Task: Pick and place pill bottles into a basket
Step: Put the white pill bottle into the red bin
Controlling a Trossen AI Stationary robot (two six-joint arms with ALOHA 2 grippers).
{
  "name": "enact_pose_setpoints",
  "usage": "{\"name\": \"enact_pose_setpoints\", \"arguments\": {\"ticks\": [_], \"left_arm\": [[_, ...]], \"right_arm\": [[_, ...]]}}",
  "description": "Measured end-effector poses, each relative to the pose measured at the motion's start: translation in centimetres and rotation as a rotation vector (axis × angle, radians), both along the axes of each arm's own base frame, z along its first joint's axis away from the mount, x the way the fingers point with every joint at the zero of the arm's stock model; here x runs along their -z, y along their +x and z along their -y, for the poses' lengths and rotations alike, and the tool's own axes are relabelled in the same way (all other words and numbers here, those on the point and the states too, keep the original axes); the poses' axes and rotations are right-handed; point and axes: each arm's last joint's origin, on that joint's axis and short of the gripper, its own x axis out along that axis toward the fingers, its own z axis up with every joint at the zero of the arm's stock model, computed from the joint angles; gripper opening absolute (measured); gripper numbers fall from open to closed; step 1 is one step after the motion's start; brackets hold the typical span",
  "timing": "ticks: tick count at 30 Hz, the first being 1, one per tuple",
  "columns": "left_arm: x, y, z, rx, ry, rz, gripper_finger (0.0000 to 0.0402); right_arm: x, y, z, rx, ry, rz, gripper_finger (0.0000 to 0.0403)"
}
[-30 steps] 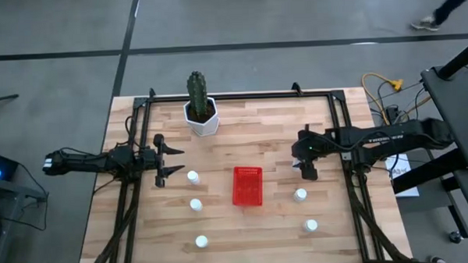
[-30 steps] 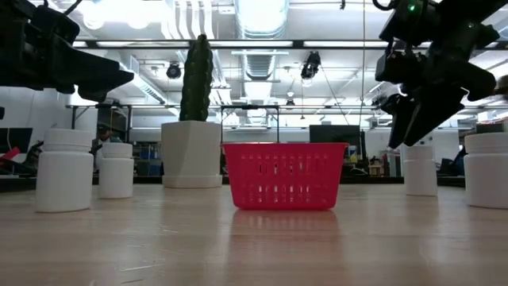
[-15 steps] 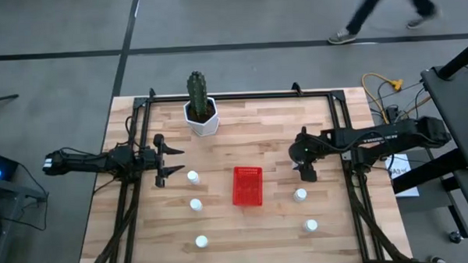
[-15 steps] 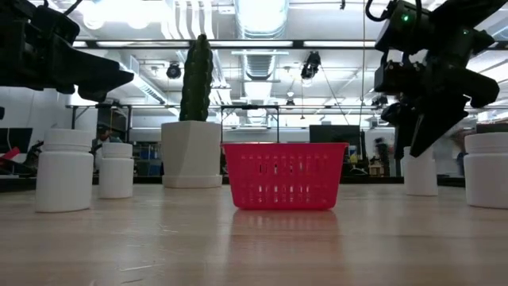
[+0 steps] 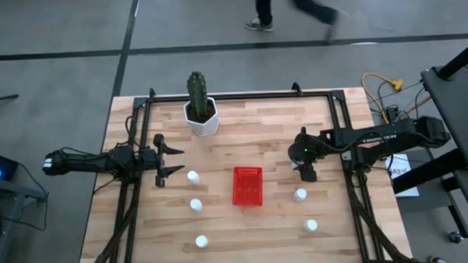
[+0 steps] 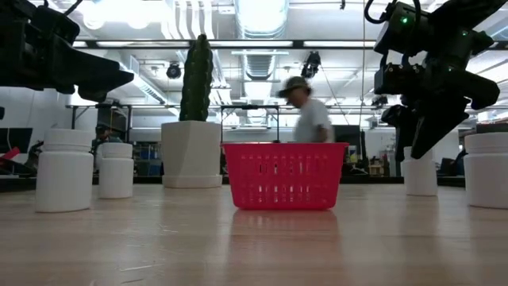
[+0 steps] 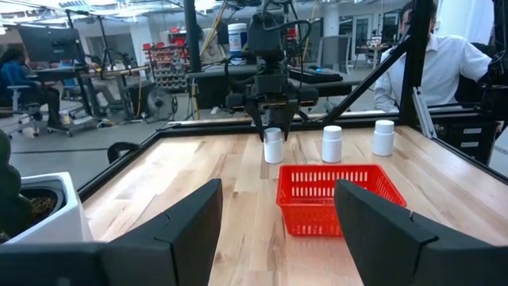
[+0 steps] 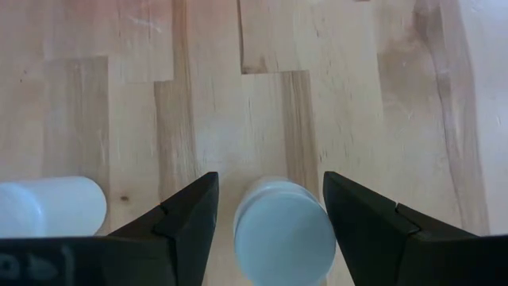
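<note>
Right gripper (image 5: 306, 173) hangs right of centre in the high view, its jaws spread wide and holding nothing. In the right wrist view its two dark fingers (image 8: 186, 218) straddle the round white cap of a pill bottle (image 8: 284, 229) that stands upright on the wooden table (image 5: 257, 119), long axis vertical, seen from above. A second bottle (image 8: 49, 206) sits at the left edge of that view. From above, three bottles stand upright left of the red basket (image 5: 248, 186) and three stand to its right, the nearest (image 5: 300, 195) just below the right gripper. The basket lies at frame centre, open side up, long axis running top to bottom. Left gripper (image 5: 166, 160) waits at left centre, jaws open and empty, just above a bottle (image 5: 193, 177). A cactus in a white pot (image 5: 201, 117) stands upper left of the basket. A person (image 6: 309, 119) walks behind the table.
</note>
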Motion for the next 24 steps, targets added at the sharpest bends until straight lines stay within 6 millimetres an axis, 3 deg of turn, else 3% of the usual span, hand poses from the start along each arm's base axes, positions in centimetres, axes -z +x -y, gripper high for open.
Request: {"name": "enact_pose_setpoints", "arguments": {"ticks": [24], "left_arm": [[0.02, 0.01, 0.0, 0.0, 0.0, -0.003, 0.0226]], "right_arm": [[0.65, 0.13, 0.02, 0.053, 0.027, -0.048, 0.0219]]}}
